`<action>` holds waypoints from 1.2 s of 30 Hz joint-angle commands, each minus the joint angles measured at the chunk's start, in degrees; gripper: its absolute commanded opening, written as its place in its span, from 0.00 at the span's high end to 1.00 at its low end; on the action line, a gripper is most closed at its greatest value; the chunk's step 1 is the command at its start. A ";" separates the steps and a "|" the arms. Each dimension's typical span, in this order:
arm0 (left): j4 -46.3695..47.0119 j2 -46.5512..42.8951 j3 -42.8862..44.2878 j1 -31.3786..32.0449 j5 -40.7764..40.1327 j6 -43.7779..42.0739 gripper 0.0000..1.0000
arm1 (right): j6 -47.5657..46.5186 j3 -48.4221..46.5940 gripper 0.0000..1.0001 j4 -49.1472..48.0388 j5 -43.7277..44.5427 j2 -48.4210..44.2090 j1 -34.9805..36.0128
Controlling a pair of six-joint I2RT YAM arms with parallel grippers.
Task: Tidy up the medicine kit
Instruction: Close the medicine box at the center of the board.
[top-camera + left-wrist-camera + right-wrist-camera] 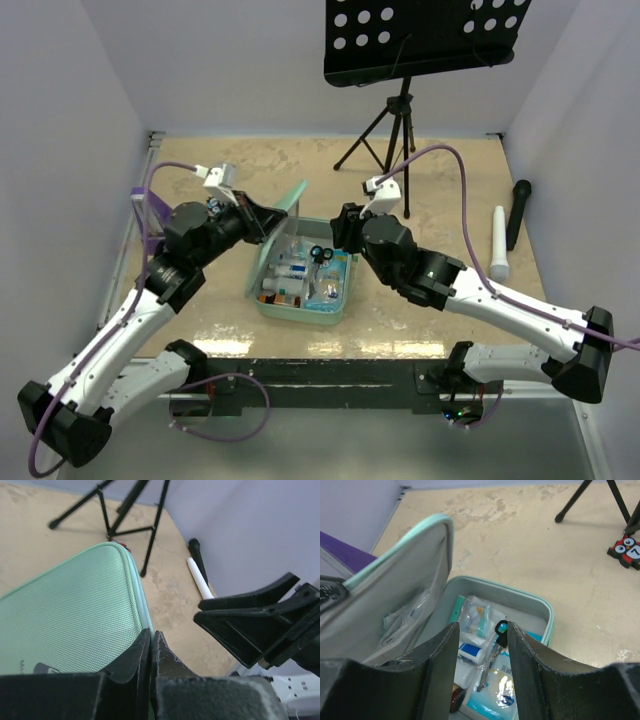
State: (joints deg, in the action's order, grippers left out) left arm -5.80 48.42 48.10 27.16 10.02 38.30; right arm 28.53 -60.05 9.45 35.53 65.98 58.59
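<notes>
Left gripper point(151, 634) is closed on the edge of the lid point(75, 605), holding it raised. Right gripper point(481, 626) hangs with jaws apart, gripping nothing, directly above the packed tray of the medicine kit point(298, 313). The kit sits mid-table between both arms. Table point(250, 165) surface: beige, mottled like stone. Far side: a black tripod stand point(400, 130). Right side: a white tube point(498, 243) beside a black microphone point(518, 212). Pale walls enclose three sides.
</notes>
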 commanded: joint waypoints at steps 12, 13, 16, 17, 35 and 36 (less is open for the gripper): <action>4.75 5.81 -3.27 4.92 4.04 -2.09 0.50 | 3.19 4.15 0.51 0.30 4.29 -5.07 0.12; 4.66 5.63 -3.18 4.92 3.87 -2.01 0.48 | 3.37 4.41 0.51 0.39 4.37 -5.24 0.12; 4.14 5.28 -2.66 4.92 2.90 -1.48 0.39 | 3.63 4.86 0.51 0.57 4.20 -5.33 0.04; 3.87 5.02 -2.40 4.92 2.46 -1.48 0.36 | 3.72 4.94 0.51 0.65 4.11 -5.33 0.04; -6.48 -1.40 -3.35 4.83 -19.66 1.94 0.00 | 1.79 7.05 0.60 -4.26 -6.33 -1.03 -0.40; -8.42 -1.23 -4.06 4.75 -21.95 3.17 0.00 | 1.53 7.40 0.61 -5.40 -9.05 0.11 -0.75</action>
State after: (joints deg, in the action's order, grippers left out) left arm -7.38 47.27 46.46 32.27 -0.47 38.44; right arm 30.98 -53.89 8.58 34.33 62.81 58.46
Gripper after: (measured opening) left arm 0.996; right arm 0.414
